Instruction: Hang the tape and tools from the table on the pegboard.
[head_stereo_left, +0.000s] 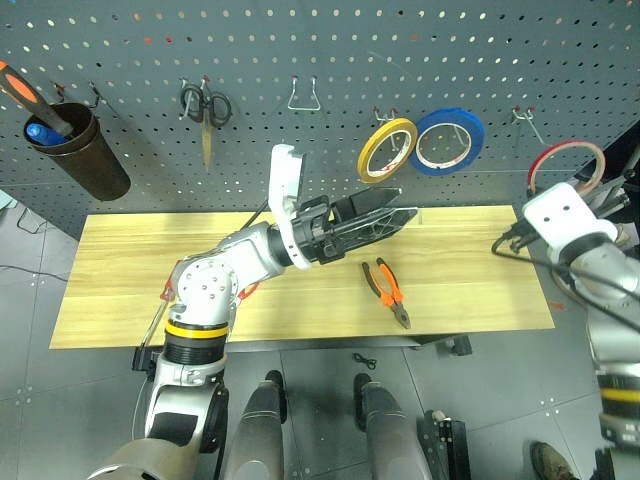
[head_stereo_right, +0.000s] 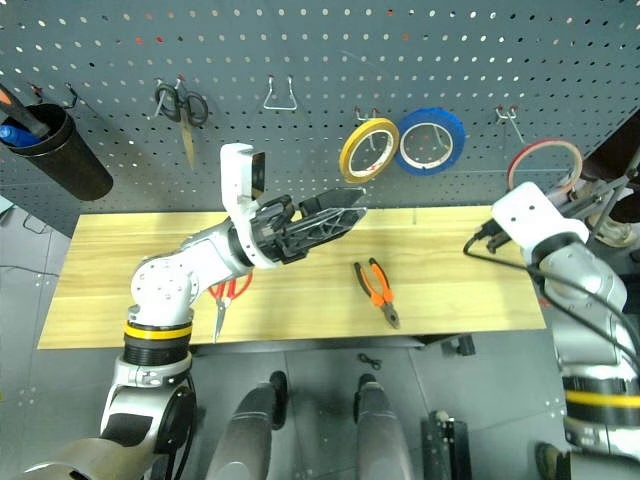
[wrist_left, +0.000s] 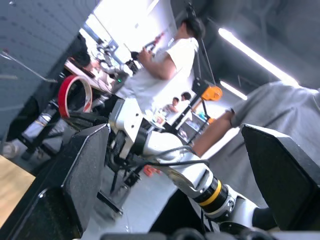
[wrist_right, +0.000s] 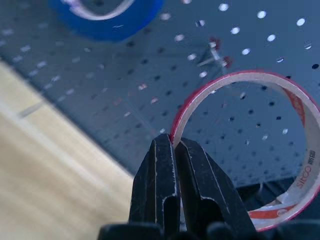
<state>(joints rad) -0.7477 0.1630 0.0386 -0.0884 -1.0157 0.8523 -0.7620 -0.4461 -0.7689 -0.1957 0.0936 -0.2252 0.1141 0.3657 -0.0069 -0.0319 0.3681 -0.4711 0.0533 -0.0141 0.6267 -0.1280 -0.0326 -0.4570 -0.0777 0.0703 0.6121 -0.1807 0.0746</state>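
The red tape (wrist_right: 240, 80) is a thin ring pinched at its rim by my right gripper (wrist_right: 173, 145), which is shut on it. The ring is held up in front of the pegboard (head_stereo_left: 330, 40) at the far right, just below a bare hook (head_stereo_left: 525, 118). The orange-and-black pliers (head_stereo_left: 388, 292) lie on the table (head_stereo_left: 480, 270), right of centre. My left gripper (head_stereo_left: 405, 205) hangs open and empty above the table's middle, pointing right. The red-handled scissors (head_stereo_right: 225, 295) lie on the table, partly hidden under my left arm.
On the pegboard hang small black scissors (head_stereo_left: 205, 105), a wire hook (head_stereo_left: 303, 95), a yellow tape roll (head_stereo_left: 387, 148) and a blue roll (head_stereo_left: 450, 140). A dark cup (head_stereo_left: 80, 150) holds an orange-and-black screwdriver at the left. People (wrist_left: 165, 60) stand off to the right.
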